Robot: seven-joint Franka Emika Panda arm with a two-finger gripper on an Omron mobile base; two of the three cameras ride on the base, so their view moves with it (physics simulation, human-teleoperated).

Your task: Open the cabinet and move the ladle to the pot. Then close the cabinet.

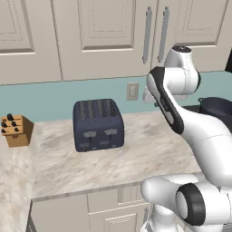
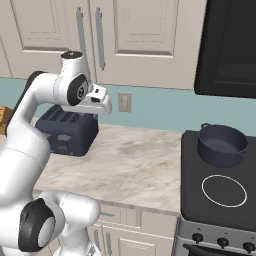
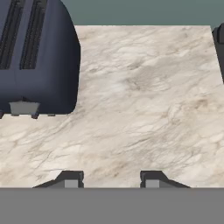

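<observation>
The tall beige cabinet (image 1: pixel 113 31) hangs above the counter with both doors shut; its two long silver bar handles (image 2: pixel 100 37) stand side by side. No ladle is in view. The small dark blue-grey pot (image 2: pixel 222 145) sits on the back left of the black stove, and its rim (image 1: pixel 217 106) peeks out behind my arm. My gripper (image 3: pixel 111 180) hovers open over bare marble counter with nothing between its fingers, right of the toaster. It hangs well below the cabinet handles and left of the pot.
A boxy dark blue toaster (image 1: pixel 98 124) stands on the counter (image 2: pixel 130 165), and a wooden knife block (image 1: pixel 16 130) sits at the far left. A wall outlet (image 2: pixel 124 102) is on the teal backsplash. A black appliance (image 2: pixel 230 45) hangs above the stove (image 2: pixel 220 200).
</observation>
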